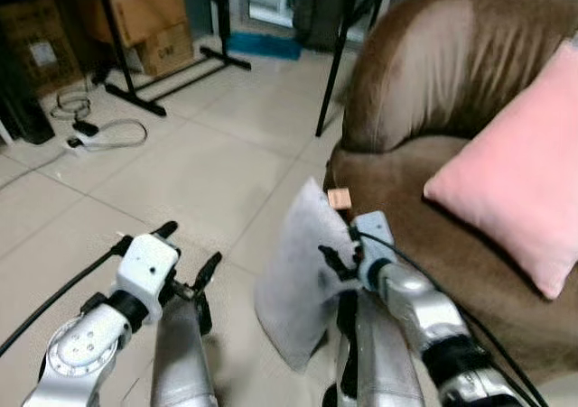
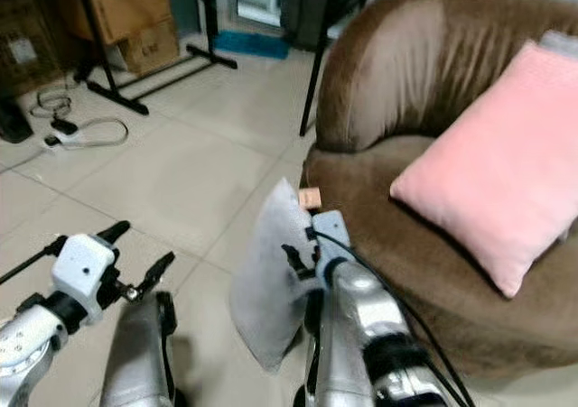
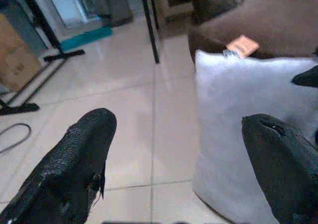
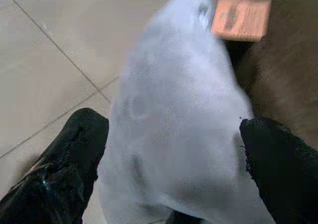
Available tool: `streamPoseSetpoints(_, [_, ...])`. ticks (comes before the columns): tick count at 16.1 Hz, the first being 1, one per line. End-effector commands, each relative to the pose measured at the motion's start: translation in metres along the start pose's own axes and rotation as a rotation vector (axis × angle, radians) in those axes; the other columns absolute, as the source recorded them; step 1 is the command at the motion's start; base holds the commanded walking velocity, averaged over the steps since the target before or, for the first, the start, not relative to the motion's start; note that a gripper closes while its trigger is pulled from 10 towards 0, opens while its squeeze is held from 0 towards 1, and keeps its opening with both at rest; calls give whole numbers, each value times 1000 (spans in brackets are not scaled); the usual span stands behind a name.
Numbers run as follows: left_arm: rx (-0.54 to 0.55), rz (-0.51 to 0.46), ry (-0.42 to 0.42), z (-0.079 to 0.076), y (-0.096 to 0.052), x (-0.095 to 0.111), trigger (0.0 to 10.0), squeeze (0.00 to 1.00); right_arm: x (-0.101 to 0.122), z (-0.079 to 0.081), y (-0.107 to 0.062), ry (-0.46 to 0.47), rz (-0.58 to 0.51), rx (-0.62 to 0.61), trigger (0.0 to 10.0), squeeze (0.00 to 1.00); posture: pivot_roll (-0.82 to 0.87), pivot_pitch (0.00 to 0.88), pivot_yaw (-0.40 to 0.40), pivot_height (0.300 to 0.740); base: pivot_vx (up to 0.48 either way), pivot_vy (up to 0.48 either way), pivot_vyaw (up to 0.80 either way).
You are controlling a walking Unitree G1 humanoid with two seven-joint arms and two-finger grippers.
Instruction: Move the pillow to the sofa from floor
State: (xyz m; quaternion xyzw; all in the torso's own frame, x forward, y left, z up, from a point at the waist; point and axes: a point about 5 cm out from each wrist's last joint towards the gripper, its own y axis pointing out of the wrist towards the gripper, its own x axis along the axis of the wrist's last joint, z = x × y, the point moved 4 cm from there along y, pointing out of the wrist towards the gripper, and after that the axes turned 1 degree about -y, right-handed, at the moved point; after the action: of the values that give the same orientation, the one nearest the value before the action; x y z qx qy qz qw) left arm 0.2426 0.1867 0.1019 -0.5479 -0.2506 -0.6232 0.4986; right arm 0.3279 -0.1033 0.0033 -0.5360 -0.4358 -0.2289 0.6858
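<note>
Pillow [image 1: 302,276] upright on the floor [image 1: 181,172], between your right tool's open fingers against the brown sofa [image 1: 406,109] front, pink cushion [image 1: 524,172] on the sofa seat, your left tool [image 1: 188,255] spread open beside the pillow.

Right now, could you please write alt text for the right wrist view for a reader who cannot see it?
A pale grey pillow with an orange tag at its top corner sits between the right pincer's two black fingers, one on each side. Beige floor tiles lie behind it, and the brown sofa edges in beside it.
</note>
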Motion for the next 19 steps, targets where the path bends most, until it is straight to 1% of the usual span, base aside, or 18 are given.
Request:
streamPoseSetpoints(1, [-26,14,-12,-4,1,-2,10000,0,1,-8,1,1,-5,-36,10000,1000,-27,0,-56,406,0,0,0])
streamPoseSetpoints(2, [-48,22,-9,-6,0,-3,10000,0,5,-10,5,10,-11,-64,10000,1000,-24,0,-58,406,0,0,0])
streamPoseSetpoints(3, [-99,33,-24,-13,-4,-4,10000,0,12,-15,10,8,-21,-99,10000,1000,-23,0,-60,406,0,0,0])
streamPoseSetpoints(4, [-111,34,-28,-15,-5,-4,10000,0,13,-16,11,2,-20,-107,10000,1000,-23,0,-60,406,0,0,0])
streamPoseSetpoints(6, [-187,41,-55,-22,-8,-5,10000,0,16,-27,14,-61,-12,-187,10000,1000,-19,0,-62,406,0,0,0])
streamPoseSetpoints(7, [-248,52,-79,-28,-10,-6,10000,0,13,-32,15,-84,10,-226,10000,1000,-16,0,-63,406,0,0,0])
streamPoseSetpoints(8, [-267,59,-84,-29,-12,-6,10000,0,11,-32,16,-96,25,-231,10000,545,-15,0,-60,406,0,0,0])
streamPoseSetpoints(9, [-289,69,-88,-31,-14,-7,10000,0,4,-29,17,-114,63,-216,10000,0,-15,0,-59,406,0,0,0])
streamPoseSetpoints(10, [-306,79,-91,-32,-15,-8,10000,0,-9,-21,18,-149,128,-177,10000,0,-14,0,-57,406,0,0,0])
streamPoseSetpoints(11, [-308,80,-91,-31,-15,-8,10000,0,-13,-19,18,-154,148,-168,10000,0,-12,0,-56,406,0,0,0])
streamPoseSetpoints(12, [-308,82,-89,-30,-16,-8,10000,0,-18,-16,19,-141,163,-160,7922,0,-9,0,-55,406,0,0,0])
streamPoseSetpoints(13, [-311,85,-89,-29,-16,-7,10000,0,-18,-14,19,-117,161,-157,0,0,-7,0,-55,406,0,0,0])
streamPoseSetpoints(14, [-313,89,-88,-29,-17,-7,10000,0,-16,-12,20,-99,147,-151,0,0,-5,0,-55,406,0,0,0])
streamPoseSetpoints(19, [-324,99,-91,-27,-17,-8,10000,0,-13,-9,22,-103,132,-134,0,0,-4,0,-49,406,0,0,0])
